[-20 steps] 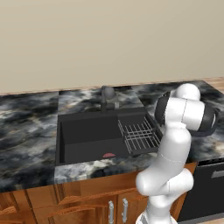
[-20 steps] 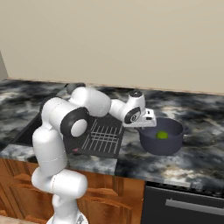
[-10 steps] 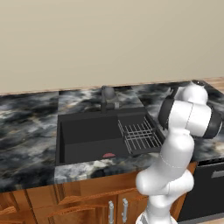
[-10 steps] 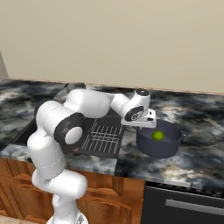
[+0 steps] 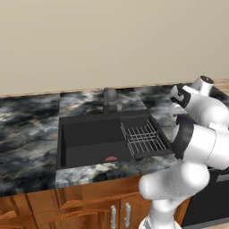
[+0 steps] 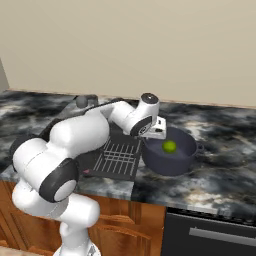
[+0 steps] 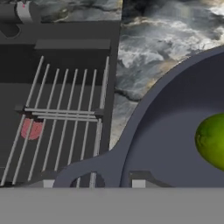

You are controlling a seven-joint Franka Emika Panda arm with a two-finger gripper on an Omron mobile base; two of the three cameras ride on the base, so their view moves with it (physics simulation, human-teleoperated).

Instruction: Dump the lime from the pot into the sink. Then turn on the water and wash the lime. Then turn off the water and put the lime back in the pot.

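Observation:
The dark blue-grey pot (image 6: 172, 159) is at the right edge of the black sink (image 5: 89, 138), upright, with the yellow-green lime (image 6: 169, 146) inside it. My gripper (image 6: 156, 131) is shut on the pot's left rim by its loop handle (image 7: 83, 168). In the hand view the gripper (image 7: 94, 181) grips the pot (image 7: 166, 144) at the bottom, and the lime (image 7: 213, 140) lies at the right inside it. I cannot tell whether the pot rests on the counter or hangs just above it.
A grey wire rack (image 5: 143, 136) fills the sink's right half, next to the pot. A flat pink-red patch (image 5: 111, 158) lies on the basin floor. The dark faucet (image 5: 109, 96) stands behind the basin. Marbled counter (image 6: 225, 175) extends right of the pot.
My gripper has carried the pot, with the lime in it, leftward along the counter toward the sink. The arm has swung with it.

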